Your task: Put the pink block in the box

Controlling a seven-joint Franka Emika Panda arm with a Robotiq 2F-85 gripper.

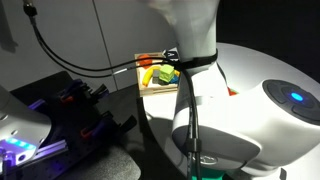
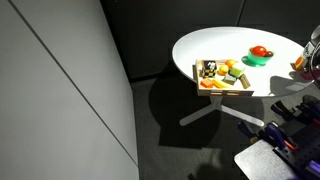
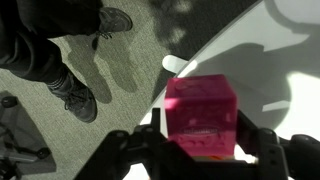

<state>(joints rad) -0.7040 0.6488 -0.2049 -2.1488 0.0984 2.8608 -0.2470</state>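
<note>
In the wrist view my gripper [image 3: 201, 143] is closing on the pink block [image 3: 200, 110], a magenta cube between both fingers above the edge of the white round table [image 3: 270, 60]. The box [image 2: 222, 76] is a shallow light-wood tray at the table's near edge and holds several small coloured pieces. It also shows in an exterior view [image 1: 158, 74], partly behind my arm. My arm [image 2: 311, 52] shows at the right edge of an exterior view, well away from the box; the gripper itself is hard to make out there.
A green bowl [image 2: 258, 57] with red fruit stands behind the box. A person's dark shoes [image 3: 78, 96] are on the carpet beside the table. Dark equipment with cables [image 1: 70, 110] and my white arm base [image 1: 250, 120] fill the foreground.
</note>
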